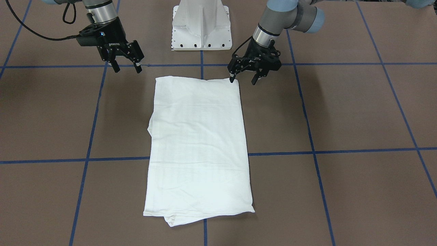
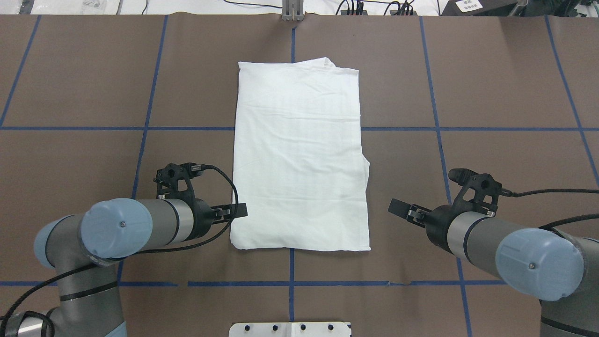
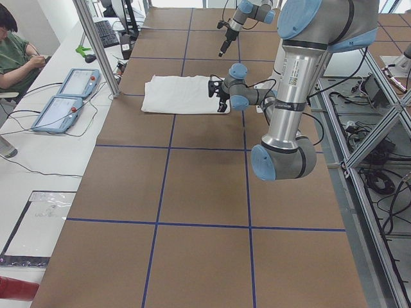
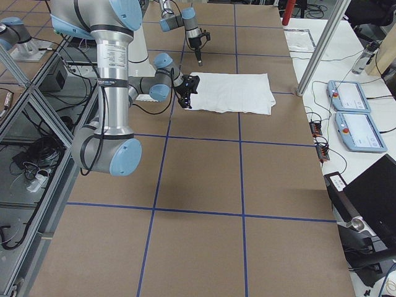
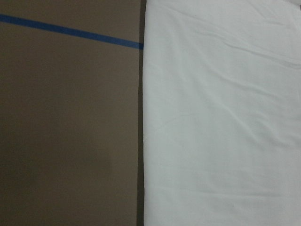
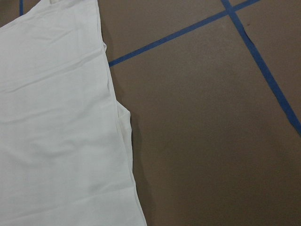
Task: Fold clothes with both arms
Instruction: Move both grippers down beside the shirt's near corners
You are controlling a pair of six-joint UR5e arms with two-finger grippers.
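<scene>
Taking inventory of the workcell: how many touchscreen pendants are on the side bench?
2. The far pendant and the near pendant lie side by side on the white bench; others may sit outside view.

Bright, even light — shirt slightly overexposed

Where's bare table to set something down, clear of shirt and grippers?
Bare: the table on both flanks of the T-shirt, widest toward its far end. Crowded: the T-shirt's robot-side edge, with the left gripper at one corner, the right gripper off the other and the white pedestal behind them.
</scene>
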